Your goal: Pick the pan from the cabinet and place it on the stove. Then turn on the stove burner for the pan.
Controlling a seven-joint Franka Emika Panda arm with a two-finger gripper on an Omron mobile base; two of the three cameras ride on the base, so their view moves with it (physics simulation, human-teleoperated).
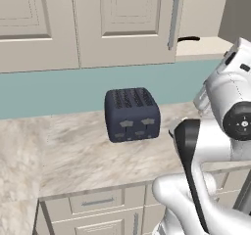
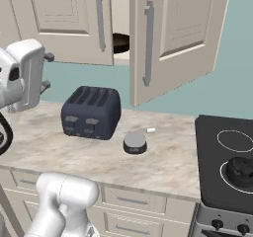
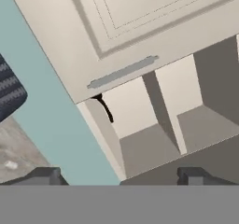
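Note:
The pan [image 2: 120, 43] is a dark round shape on the bottom shelf of the open beige cabinet [image 2: 173, 33], between its swung-out door and the shut door to its left. Its thin dark handle [image 1: 188, 39] pokes out along the shelf and shows as a dark curve [image 3: 105, 107] at the door's edge in the hand view. My gripper [image 3: 119, 176] is open and holds nothing; it hangs in front of the cabinet opening, apart from the pan. The black glass stove [image 2: 212, 132] lies at the right, with a thin white burner ring [image 2: 234, 140] bare at the back.
A dark blue toaster [image 2: 91, 112] stands on the marble counter [image 2: 44, 142] below the cabinets. A small grey round object [image 2: 135, 143] lies beside it. A squat dark kettle [image 2: 242, 168] sits on the stove's front ring. Black knobs [image 2: 217, 224] line the stove's front.

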